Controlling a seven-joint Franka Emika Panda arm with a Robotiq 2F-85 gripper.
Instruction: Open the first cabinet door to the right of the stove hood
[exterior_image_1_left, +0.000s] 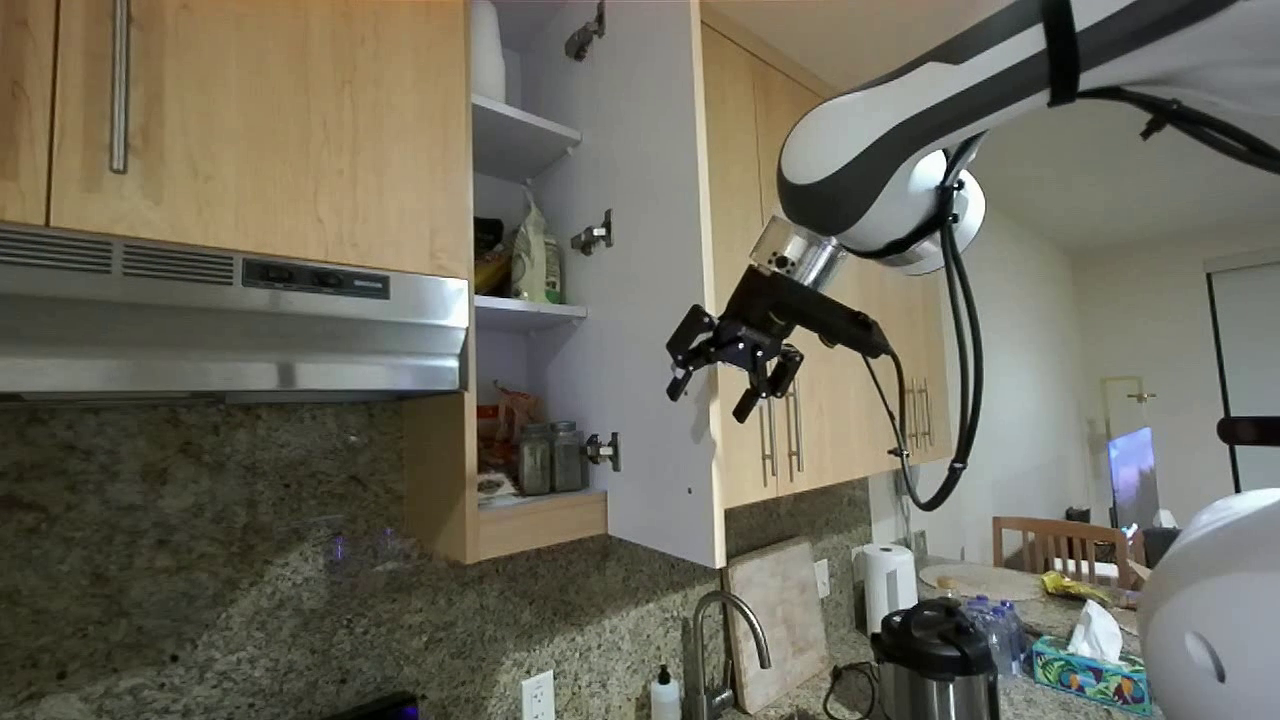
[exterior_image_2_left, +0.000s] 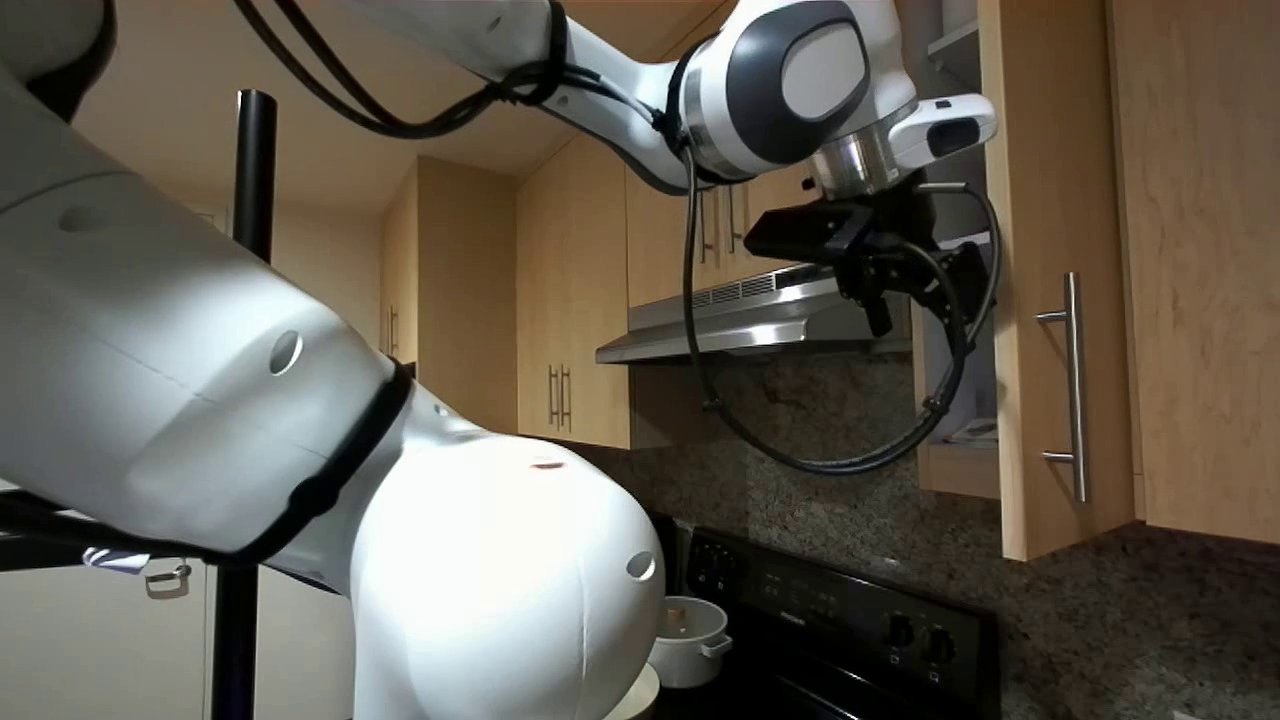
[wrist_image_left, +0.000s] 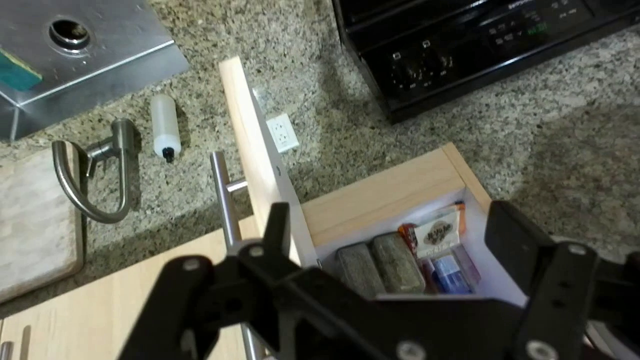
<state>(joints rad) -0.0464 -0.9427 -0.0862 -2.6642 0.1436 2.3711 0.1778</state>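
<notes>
The first cabinet door stands swung wide open. Its white inner face (exterior_image_1_left: 645, 300) shows in an exterior view, and its honey wood front (exterior_image_2_left: 1065, 200) with the silver bar handle (exterior_image_2_left: 1075, 390) in an exterior view. In the wrist view the door's edge (wrist_image_left: 245, 130) and handle (wrist_image_left: 225, 200) are at left of centre. The stove hood (exterior_image_1_left: 230, 335) is left of the open cabinet; it also shows in an exterior view (exterior_image_2_left: 740, 315). My gripper (exterior_image_1_left: 710, 398) is open and empty, near the door's free edge, on its inner side, off the handle. In the wrist view its fingers (wrist_image_left: 392, 217) are spread before the cabinet's opening.
The open cabinet's shelves (exterior_image_1_left: 525, 312) hold jars (exterior_image_1_left: 550, 458) and a bag (exterior_image_1_left: 536, 255). Tall doors with paired handles (exterior_image_1_left: 780, 435) stand beyond the door. Below are a faucet (exterior_image_1_left: 730, 640), a soap bottle (wrist_image_left: 165, 122) and a black stove (wrist_image_left: 475, 50). My arm's cable (exterior_image_2_left: 850, 465) loops near the door.
</notes>
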